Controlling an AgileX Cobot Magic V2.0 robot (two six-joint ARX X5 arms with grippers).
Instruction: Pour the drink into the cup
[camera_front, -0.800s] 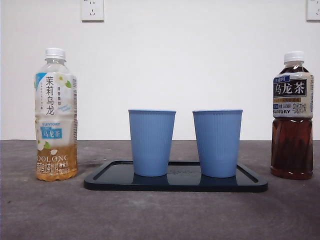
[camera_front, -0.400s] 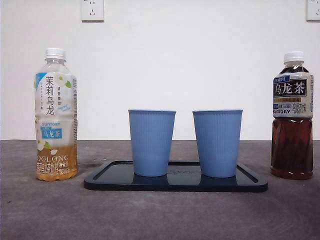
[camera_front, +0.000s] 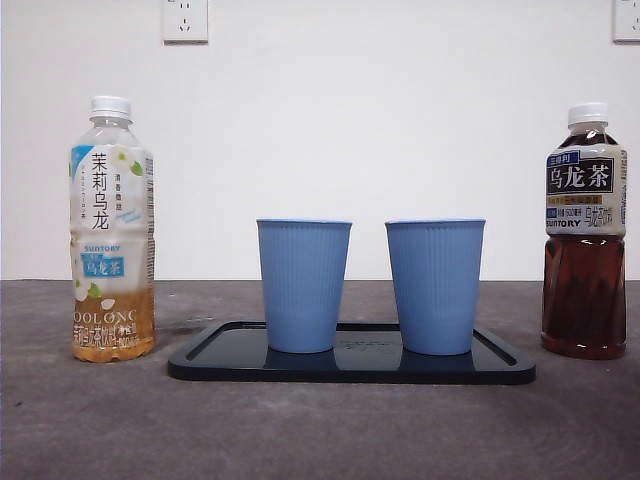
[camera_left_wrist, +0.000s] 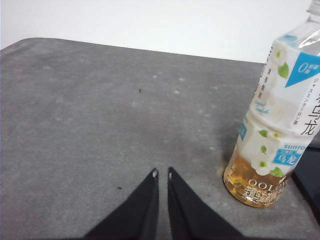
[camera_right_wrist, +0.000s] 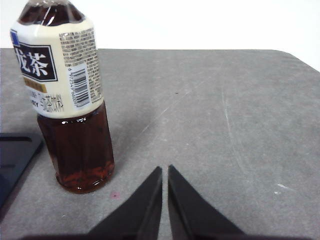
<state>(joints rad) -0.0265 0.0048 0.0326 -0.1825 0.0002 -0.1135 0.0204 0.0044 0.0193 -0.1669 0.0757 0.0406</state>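
Nothing has moved since the earlier frames. We have not started: both bottles are capped and stand on the bench (camera_front: 320, 430). We count two blue cups (camera_front: 303, 285) (camera_front: 435, 286) on one dark tray (camera_front: 351, 366), one jasmine oolong bottle (camera_front: 112, 230) beside our left tool (camera_left_wrist: 162, 174), one dark oolong bottle (camera_front: 585, 232) beside our right tool (camera_right_wrist: 165, 170). Both tools are pinched together, empty.

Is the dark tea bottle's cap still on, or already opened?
Capped. The dark oolong tea bottle with the cream label stands upright on the grey table, its white screw cap seated on the neck.
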